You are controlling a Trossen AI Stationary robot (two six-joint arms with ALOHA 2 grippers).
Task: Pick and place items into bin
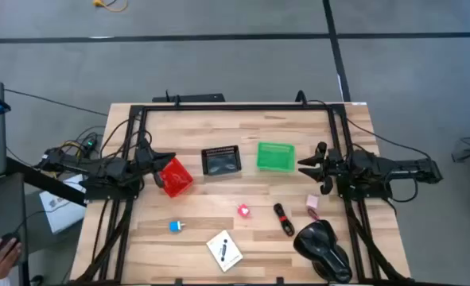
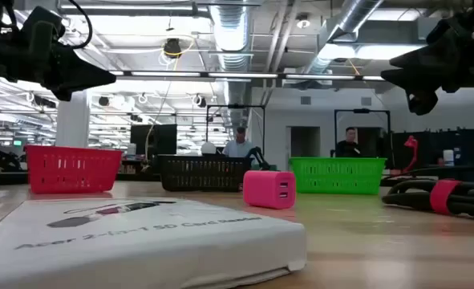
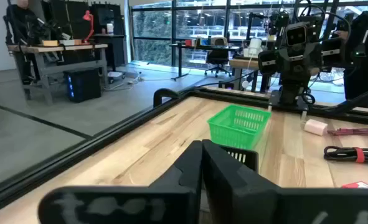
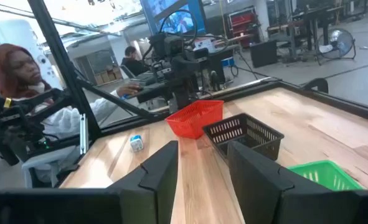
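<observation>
Red, black and green baskets [image 1: 176,176] [image 1: 221,160] [image 1: 276,156] sit in a row between the left gripper [image 1: 165,161], fingers pressed together, and the right gripper [image 1: 304,165], fingers spread. Nearer the front edge lie a blue piece [image 1: 176,226], white card [image 1: 224,250], pink-red piece [image 1: 243,211], black-and-red stick [image 1: 283,219] and pale cube [image 1: 312,205]. Both grippers are cut off in the low view.

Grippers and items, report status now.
Left gripper shut, beside red bin. Right gripper open, empty, beside green bin. Items untouched on table. Nothing blocking.
</observation>
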